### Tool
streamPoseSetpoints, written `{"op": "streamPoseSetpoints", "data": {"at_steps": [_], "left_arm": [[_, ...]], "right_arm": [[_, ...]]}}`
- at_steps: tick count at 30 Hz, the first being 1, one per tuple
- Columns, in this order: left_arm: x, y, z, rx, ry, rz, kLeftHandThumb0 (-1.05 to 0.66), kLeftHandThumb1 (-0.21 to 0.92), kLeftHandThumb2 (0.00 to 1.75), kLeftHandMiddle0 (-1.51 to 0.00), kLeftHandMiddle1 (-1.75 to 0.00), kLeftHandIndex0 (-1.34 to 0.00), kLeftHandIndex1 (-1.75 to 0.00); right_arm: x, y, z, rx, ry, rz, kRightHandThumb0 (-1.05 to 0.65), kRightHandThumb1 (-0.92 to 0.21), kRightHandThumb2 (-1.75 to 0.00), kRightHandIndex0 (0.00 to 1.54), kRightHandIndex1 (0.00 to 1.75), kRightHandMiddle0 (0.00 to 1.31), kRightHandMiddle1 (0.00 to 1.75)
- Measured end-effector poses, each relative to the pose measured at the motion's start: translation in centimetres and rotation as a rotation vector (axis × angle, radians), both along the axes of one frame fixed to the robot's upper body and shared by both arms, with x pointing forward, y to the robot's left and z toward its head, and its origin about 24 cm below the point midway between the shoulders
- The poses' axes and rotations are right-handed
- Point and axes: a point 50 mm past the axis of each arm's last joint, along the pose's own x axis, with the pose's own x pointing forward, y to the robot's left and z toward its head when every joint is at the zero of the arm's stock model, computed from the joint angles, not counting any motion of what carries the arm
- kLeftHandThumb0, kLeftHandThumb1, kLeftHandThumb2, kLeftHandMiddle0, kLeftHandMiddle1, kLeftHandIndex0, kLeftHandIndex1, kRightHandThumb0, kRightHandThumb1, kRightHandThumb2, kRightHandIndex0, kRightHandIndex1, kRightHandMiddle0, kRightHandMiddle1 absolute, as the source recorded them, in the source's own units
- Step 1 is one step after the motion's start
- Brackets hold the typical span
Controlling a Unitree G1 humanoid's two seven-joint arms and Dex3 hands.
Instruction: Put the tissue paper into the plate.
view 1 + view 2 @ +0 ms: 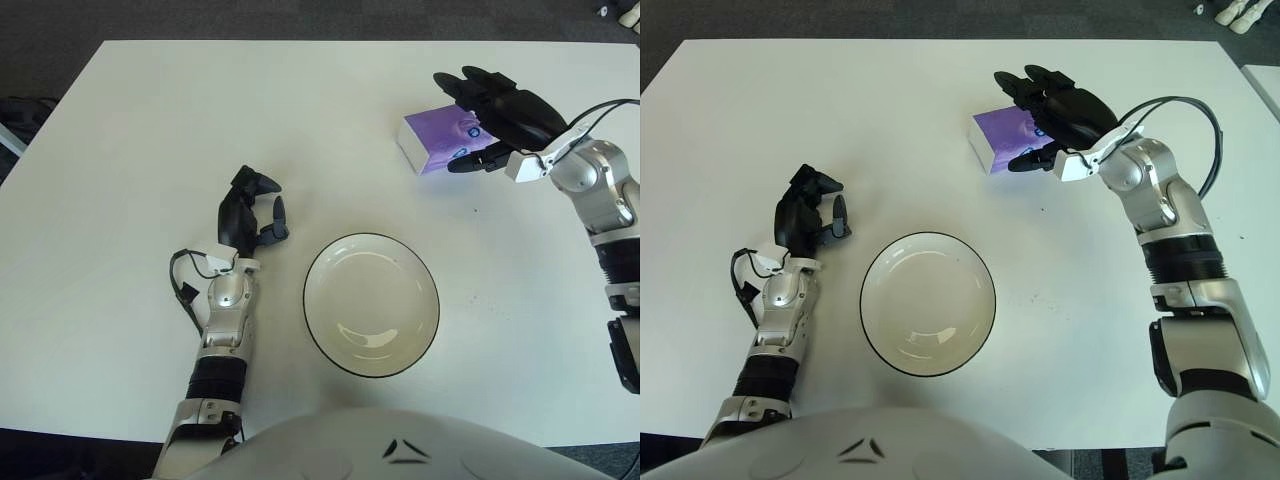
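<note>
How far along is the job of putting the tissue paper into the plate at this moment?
Done: nothing is delivered; the plate holds nothing. In hand: the right hand is over the purple tissue pack, fingers spread, not closed on it. The pack lies on the table beyond the plate. The left hand shows left of the plate. Left: grasp, lift, carry, release.

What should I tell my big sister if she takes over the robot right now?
Right hand: open, fingers spread over the purple tissue pack, no grasp visible yet.
Left hand: idle, fingers curled, left of the plate.
Tissue pack: on the table, beyond the plate and to its right.
Plate: empty.
Done: reach only.
Left: grasp the pack, carry it over, set it in the plate.
</note>
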Motion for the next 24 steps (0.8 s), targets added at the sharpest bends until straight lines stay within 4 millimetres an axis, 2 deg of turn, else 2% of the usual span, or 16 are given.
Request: {"op": "streamPoseSetpoints", "data": {"at_steps": [11,24], "left_arm": [[0.0,0.0,0.0,0.003,0.002,0.001,-0.45,0.39,1.23,-0.99,-1.75,-0.55,-1.75],[0.0,0.1,0.1,0.0,-0.01,0.001,-0.46,0.37,1.26,-0.98,-1.75,-0.57,-1.75]], "right_arm": [[1.5,1.0,-0.2,-0.074,0.011,0.041,-1.05,-0.72,-0.37,0.0,0.0,0.0,0.0],[2.6,2.0,-1.5,-0.103,0.069,0.056,-1.0,-0.53,-0.63,0.0,0.0,0.0,0.0]]}}
